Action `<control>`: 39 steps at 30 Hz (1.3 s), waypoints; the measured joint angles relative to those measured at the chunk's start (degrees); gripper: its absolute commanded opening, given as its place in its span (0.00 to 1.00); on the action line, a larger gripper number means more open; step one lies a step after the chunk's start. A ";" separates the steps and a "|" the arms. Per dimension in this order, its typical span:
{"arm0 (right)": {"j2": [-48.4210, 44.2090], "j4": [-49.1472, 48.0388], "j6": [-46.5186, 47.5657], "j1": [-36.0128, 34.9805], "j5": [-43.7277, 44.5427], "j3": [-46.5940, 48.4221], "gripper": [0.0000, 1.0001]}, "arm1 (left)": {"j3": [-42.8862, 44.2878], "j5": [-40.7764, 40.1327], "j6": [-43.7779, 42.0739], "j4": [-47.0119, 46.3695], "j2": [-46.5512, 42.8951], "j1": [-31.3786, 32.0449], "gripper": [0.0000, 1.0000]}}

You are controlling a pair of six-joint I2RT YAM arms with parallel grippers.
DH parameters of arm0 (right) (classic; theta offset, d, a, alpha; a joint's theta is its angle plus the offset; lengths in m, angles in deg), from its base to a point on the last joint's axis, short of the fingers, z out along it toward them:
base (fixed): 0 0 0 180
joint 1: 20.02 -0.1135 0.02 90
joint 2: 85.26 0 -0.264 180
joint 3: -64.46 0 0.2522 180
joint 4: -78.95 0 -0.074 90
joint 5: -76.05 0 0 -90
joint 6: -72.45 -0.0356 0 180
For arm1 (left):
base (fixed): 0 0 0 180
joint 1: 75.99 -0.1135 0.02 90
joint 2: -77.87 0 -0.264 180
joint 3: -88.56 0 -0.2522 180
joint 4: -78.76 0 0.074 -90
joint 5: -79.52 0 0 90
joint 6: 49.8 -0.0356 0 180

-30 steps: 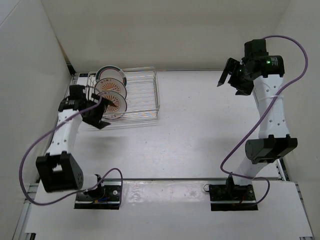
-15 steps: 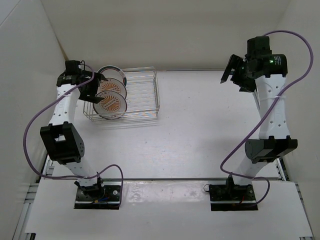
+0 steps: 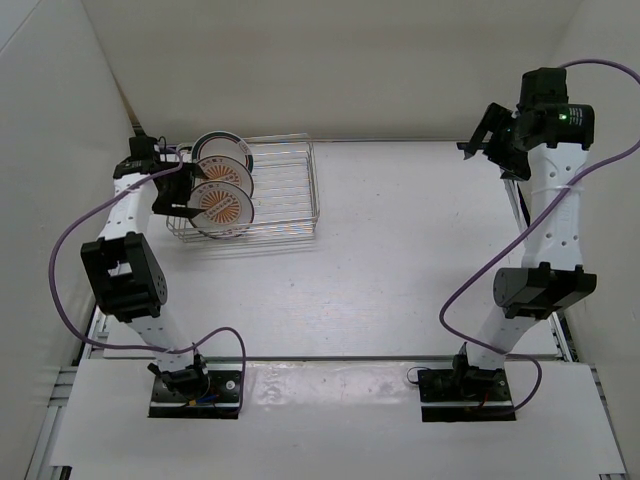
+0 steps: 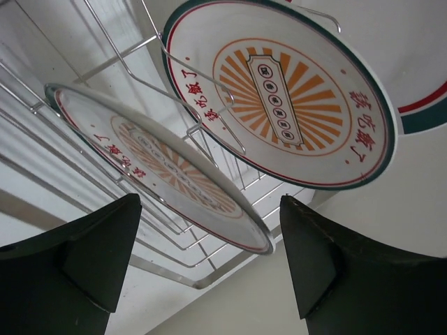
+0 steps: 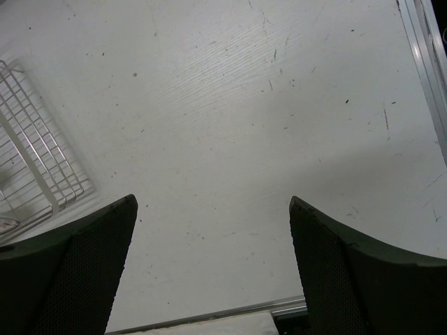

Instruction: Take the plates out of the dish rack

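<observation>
Since the white table (image 3: 400, 260) is boxed in by walls, and the silver wire dish rack (image 3: 285, 195) is set in its far left corner close against the left wall (image 3: 60, 150), little room is judged to be left for the arm on that side. All three plates are stood on edge at the rack's left end, so they can only be taken by the rim. The green-banded plate (image 3: 213, 143) is placed at the back, a sunburst plate (image 3: 228, 175) in the middle, and the front sunburst plate (image 3: 222, 205) nearest the arms. None has yet been unloaded. The left gripper (image 3: 176, 197) is positioned on the wall side of the rack with its fingers spread wide. In the wrist view the front plate's lower rim is straddled by them, but no contact can be made out, so nothing is held. The right gripper (image 3: 487, 137) is held high at the far right, well apart from the rack, its jaws fully spread over bare table and empty. A looped wire prong (image 4: 209, 87) is seen between the front two plates, and a snag on it is judged likely unless the plate is lifted clear before being drawn away.
</observation>
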 measured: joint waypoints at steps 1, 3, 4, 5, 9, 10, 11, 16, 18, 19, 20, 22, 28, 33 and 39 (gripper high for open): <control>0.00 0.00 0.00 0.37 -0.24 0.00 0.90 | 0.09 0.22 0.00 -0.22 0.52 -0.22 0.90; 0.09 0.00 0.00 0.79 -0.74 0.02 0.90 | 0.13 1.05 0.00 -1.01 1.81 -0.59 0.86; 0.17 0.02 -0.04 0.94 -1.05 0.02 0.90 | 0.13 1.36 0.02 -1.42 2.36 -0.74 0.82; 0.31 0.00 -0.04 1.14 -1.29 0.02 0.90 | 0.13 1.66 0.09 -1.86 2.89 -0.87 0.81; 1.11 0.00 -0.17 1.60 -2.38 0.02 0.90 | 0.24 3.17 -0.04 -3.28 4.09 -1.49 0.69; 1.25 0.00 -0.20 1.77 -2.64 0.02 0.90 | 0.26 3.50 -0.04 -3.63 4.22 -1.66 0.68; 1.40 0.00 -0.22 1.95 -3.10 0.02 0.90 | 0.37 3.89 -0.13 -3.93 4.31 -1.88 0.62; 1.53 0.00 -0.42 2.64 -4.57 0.00 0.90 | 0.44 5.25 -0.31 -5.44 4.35 -2.91 0.53; 1.53 0.02 -0.42 2.73 -5.09 -0.02 0.90 | 0.44 5.99 -0.24 -5.53 4.35 -3.32 0.45; 1.53 0.00 -0.42 2.80 -5.35 -0.04 0.90 | 0.42 6.51 0.07 -5.88 4.35 -3.48 0.42; 1.53 0.02 -0.44 2.86 -5.55 -0.04 0.90 | 0.37 7.21 0.37 -6.10 4.35 -3.61 0.40; 1.53 0.00 -0.44 2.99 -5.99 -0.07 0.90 | 0.02 8.81 1.36 -7.52 4.26 -3.98 0.36; 1.60 0.04 -0.39 3.32 -8.00 -0.81 0.90 | -0.90 12.28 4.24 -14.51 4.26 -4.94 0.33; 1.73 0.02 -0.20 3.76 -10.10 -0.81 0.90 | -3.48 15.06 8.50 -21.07 4.24 -5.81 0.30; 1.73 0.02 -0.20 3.80 -11.15 -0.85 0.90 | -4.28 16.35 10.78 -22.12 3.43 -5.90 0.14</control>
